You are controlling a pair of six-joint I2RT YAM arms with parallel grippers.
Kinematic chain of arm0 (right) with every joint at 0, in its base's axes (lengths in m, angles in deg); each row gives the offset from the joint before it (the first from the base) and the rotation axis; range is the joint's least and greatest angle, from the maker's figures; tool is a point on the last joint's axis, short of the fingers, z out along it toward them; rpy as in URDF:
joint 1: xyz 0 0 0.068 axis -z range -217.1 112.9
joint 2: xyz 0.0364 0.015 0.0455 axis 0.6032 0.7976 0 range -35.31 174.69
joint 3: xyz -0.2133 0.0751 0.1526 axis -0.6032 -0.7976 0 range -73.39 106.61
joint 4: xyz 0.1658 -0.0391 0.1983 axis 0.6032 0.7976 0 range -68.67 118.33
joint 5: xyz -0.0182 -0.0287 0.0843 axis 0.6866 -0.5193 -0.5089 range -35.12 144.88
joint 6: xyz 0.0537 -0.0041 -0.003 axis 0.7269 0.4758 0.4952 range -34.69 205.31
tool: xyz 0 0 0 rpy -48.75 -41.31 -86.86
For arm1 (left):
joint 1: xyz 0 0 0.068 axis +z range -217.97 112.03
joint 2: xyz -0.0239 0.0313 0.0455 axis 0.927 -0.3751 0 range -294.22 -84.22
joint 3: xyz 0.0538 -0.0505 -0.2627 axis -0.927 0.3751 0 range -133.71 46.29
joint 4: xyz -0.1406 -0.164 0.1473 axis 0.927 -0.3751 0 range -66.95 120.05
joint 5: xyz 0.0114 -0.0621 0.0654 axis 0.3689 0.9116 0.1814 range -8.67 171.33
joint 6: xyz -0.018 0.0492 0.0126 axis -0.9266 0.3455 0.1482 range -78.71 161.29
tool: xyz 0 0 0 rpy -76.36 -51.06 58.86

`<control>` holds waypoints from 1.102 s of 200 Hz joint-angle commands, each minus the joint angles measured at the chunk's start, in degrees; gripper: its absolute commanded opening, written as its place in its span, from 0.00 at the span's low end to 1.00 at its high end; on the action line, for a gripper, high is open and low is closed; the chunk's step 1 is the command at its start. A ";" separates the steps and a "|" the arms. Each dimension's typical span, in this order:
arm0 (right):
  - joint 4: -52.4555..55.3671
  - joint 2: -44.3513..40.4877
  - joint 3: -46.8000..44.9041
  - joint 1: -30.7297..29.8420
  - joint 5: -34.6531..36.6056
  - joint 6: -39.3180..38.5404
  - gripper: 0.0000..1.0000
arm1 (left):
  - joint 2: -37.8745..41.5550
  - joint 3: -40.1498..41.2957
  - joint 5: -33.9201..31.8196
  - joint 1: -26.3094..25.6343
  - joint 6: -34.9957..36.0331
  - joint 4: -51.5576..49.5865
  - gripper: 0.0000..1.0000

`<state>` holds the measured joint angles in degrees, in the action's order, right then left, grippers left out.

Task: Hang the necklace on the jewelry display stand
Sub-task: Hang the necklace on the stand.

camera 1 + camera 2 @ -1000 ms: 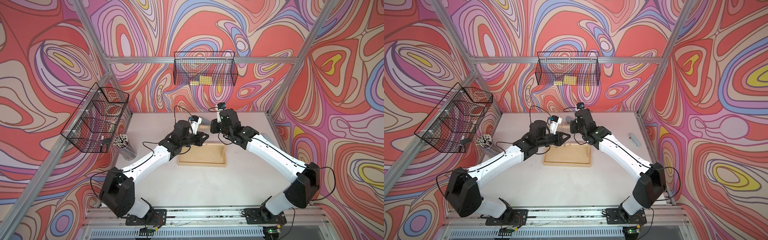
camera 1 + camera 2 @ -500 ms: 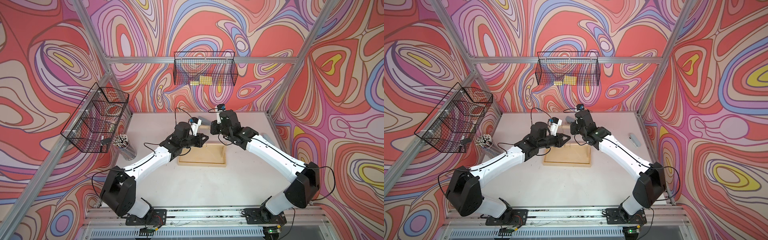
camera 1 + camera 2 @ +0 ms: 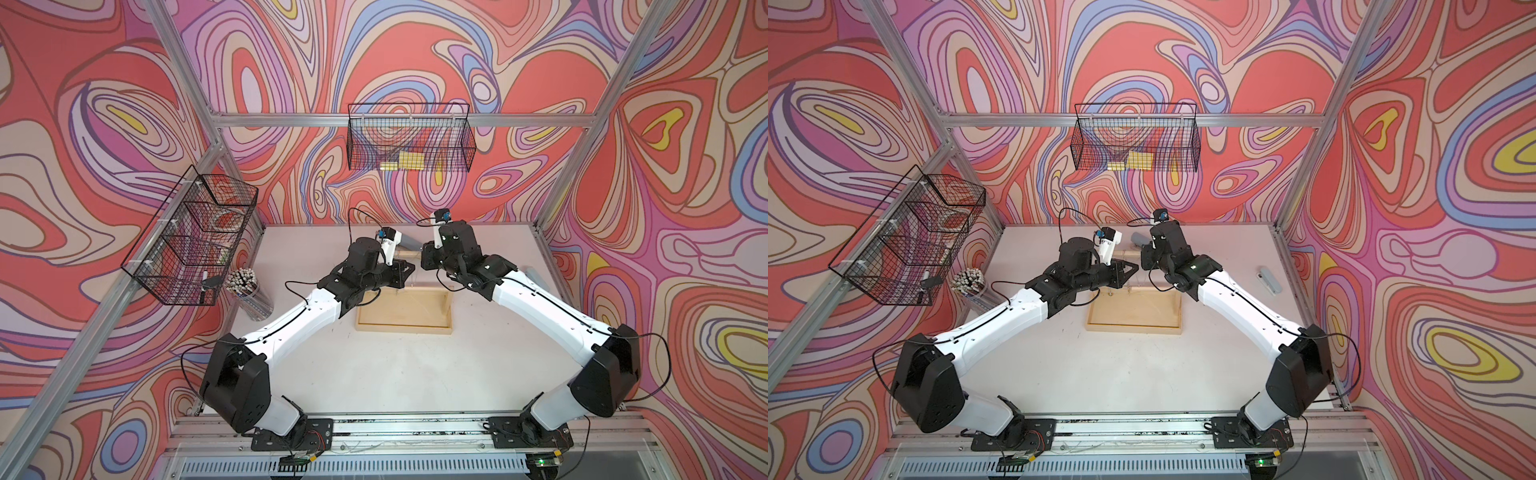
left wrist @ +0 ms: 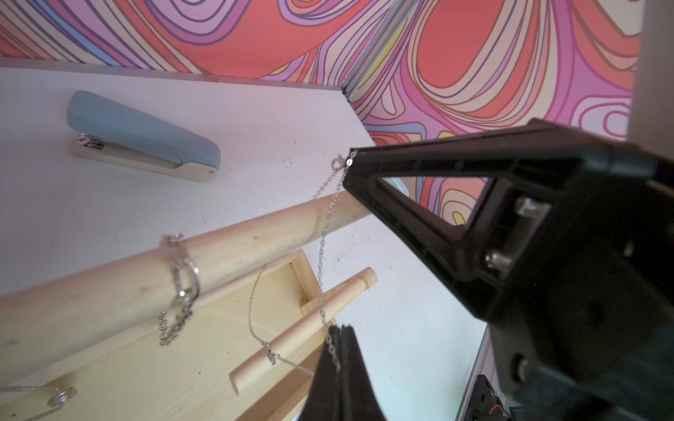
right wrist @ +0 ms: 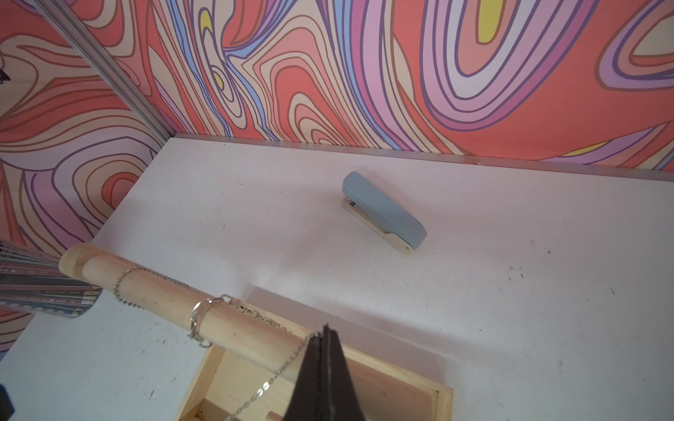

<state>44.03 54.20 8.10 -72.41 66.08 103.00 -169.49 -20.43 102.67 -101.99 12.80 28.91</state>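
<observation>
my left gripper (image 4: 337, 331) and right gripper (image 5: 324, 330) are both clenched on the thin necklace (image 4: 321, 251), stretching it between them. it crosses the end of the long bar of the jewelry display stand (image 4: 255, 237); whether it touches, i cannot tell.

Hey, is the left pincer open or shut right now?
Shut. In its wrist view the left pincer has tips pressed together, pinching the necklace.

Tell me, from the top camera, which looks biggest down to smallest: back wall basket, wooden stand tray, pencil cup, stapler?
1. back wall basket, though it hangs nearer the camera, so unsure
2. wooden stand tray
3. pencil cup
4. stapler
</observation>
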 commanded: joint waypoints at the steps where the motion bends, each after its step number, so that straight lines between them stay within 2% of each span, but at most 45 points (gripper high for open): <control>1: -0.95 -1.43 -0.90 0.23 0.08 0.26 0.00 | 0.28 -1.27 -2.37 0.40 2.04 -2.41 0.00; 67: -0.74 -1.69 -0.81 0.20 -0.26 0.21 0.00 | -1.78 -0.39 -0.35 0.49 0.85 -0.38 0.00; 91: -0.55 -1.86 -0.72 0.20 -0.58 0.14 0.00 | -2.08 0.45 -2.83 0.53 0.62 0.96 0.00; 220: -0.40 -1.69 -0.72 0.24 -0.53 0.33 0.00 | -3.19 -5.37 -6.52 1.02 3.98 -1.60 0.00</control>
<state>44.03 54.05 8.01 -72.41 65.73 103.03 -173.21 -23.60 97.52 -101.48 15.21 28.12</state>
